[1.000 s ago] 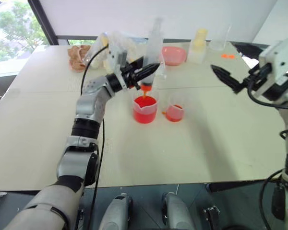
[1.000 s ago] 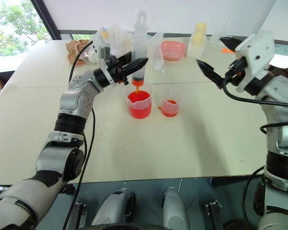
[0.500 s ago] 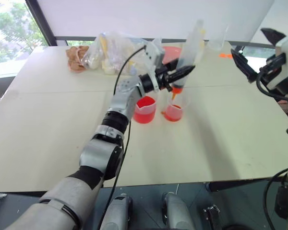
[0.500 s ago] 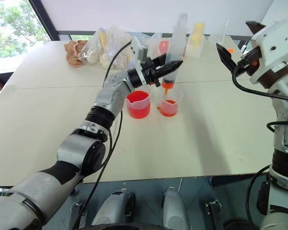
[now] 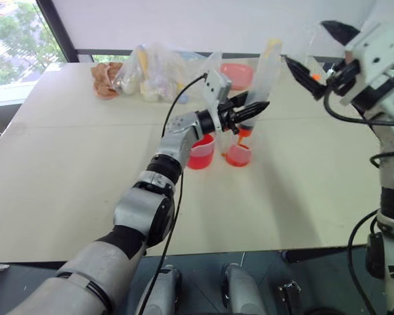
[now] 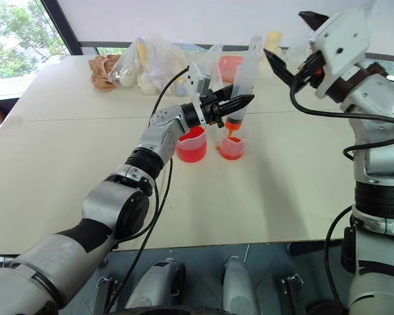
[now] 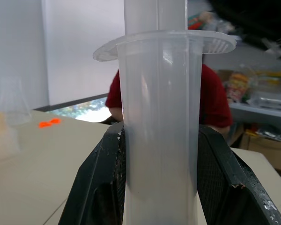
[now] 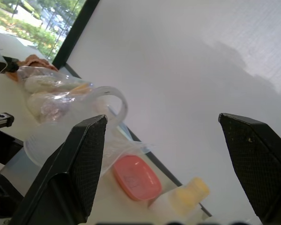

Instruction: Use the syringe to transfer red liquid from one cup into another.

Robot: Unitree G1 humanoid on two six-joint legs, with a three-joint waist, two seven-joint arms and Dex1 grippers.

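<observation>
- Pale tabletop (image 5: 65, 170) runs out toward a window and a white wall; I take the small cup (image 5: 238, 153) as my landmark, standing just beside the taller spouted beaker (image 5: 200, 151), both holding red liquid (image 6: 190, 152)
- behind the small cup, toward the far edge, sit a pink bowl (image 6: 228, 66), a heap of plastic bags (image 5: 151, 69) and a pale yellow bottle (image 6: 272, 42)
- my left gripper (image 5: 246, 113) is pinched tight on the barrel of the syringe (image 5: 262, 73), which I judge is so held to keep it steady and nearly upright while its orange tip (image 6: 231, 125) hangs right above the small cup; the barrel leans a little away from me
- that left arm reaches across the beaker, forearm stretched, its gripper pointing sideways and slightly up
- my right gripper (image 6: 290, 41) is spread wide and holds nothing; it hovers above and beyond the small cup, just beside the plunger top (image 8: 72, 133), likely placed to press it down
- a person in a red shirt (image 7: 215, 101) stands past the table, well apart from the small cup
</observation>
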